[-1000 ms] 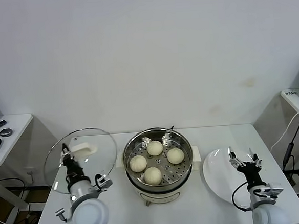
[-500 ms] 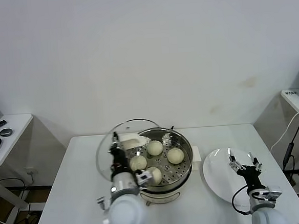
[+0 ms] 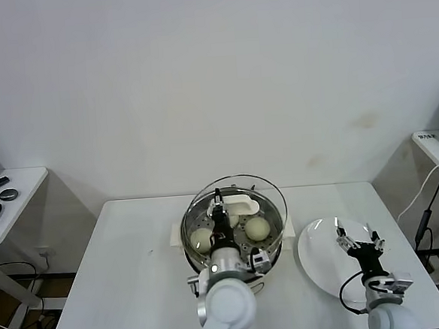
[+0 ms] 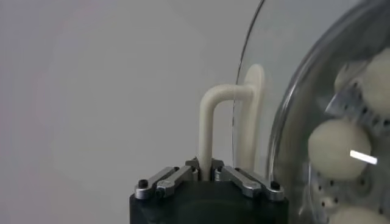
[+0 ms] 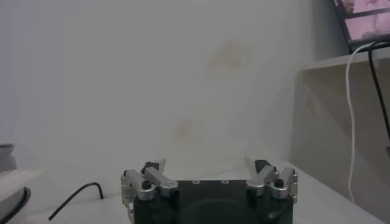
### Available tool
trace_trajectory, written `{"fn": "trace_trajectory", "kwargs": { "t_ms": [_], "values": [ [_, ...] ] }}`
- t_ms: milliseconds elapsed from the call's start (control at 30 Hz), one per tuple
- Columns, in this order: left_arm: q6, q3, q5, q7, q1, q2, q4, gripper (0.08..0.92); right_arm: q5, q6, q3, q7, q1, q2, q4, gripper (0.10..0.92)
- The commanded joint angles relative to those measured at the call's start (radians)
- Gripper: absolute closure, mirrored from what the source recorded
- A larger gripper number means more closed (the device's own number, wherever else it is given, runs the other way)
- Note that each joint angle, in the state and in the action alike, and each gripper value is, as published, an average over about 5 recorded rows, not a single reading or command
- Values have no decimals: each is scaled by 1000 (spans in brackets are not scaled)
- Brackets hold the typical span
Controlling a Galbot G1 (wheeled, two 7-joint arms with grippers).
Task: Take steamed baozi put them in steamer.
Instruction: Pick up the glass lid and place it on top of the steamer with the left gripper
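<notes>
The steamer (image 3: 279, 240) stands mid-table, a shiny steel pot with a perforated tray. Steamed baozi lie inside it; two show in the head view, one (image 3: 200, 238) on the left and one (image 3: 257, 227) on the right, and the others are hidden behind my left arm. My left gripper (image 3: 221, 209) is shut on the white handle (image 4: 207, 131) of the round glass lid (image 3: 271, 198) and holds the lid tilted over the pot. Through the glass (image 4: 292, 85) the left wrist view shows baozi (image 4: 338, 149). My right gripper (image 3: 358, 237) hovers open over the white plate (image 3: 316, 252).
The plate lies to the right of the steamer. A side table (image 3: 14, 197) with small dark items stands off to the left, and another (image 3: 437, 145) with cables to the right. A cable (image 5: 73, 198) trails across the table in the right wrist view.
My left arm has carried the glass lid from the left side of the table rightward until it is over the steamer. The right gripper has stayed over the plate, still open.
</notes>
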Motion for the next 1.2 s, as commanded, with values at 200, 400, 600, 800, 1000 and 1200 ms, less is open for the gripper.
{"fn": "trace_trajectory", "kwargs": {
  "t_ms": [200, 400, 600, 800, 1000, 1200],
  "values": [
    [2, 43, 141, -21, -8, -18, 114, 826, -1, -2, -4, -1, 13, 1, -10, 203],
    [2, 41, 178, -19, 3, -18, 121, 826, -3, -2, -7, -2, 13, 4, -10, 203],
    [2, 34, 189, -17, 5, -19, 124, 826, -3, -4, -8, -2, 15, 2, -9, 203],
    [1, 27, 186, -7, 4, -18, 115, 826, -5, -2, -8, -3, 12, 4, -9, 203],
    [1, 22, 181, 3, 12, -18, 103, 826, -8, -3, -10, -3, 12, 5, -9, 203],
    [1, 15, 164, 21, 19, -18, 80, 826, -11, -4, -13, -4, 12, 7, -9, 203]
  ]
}}
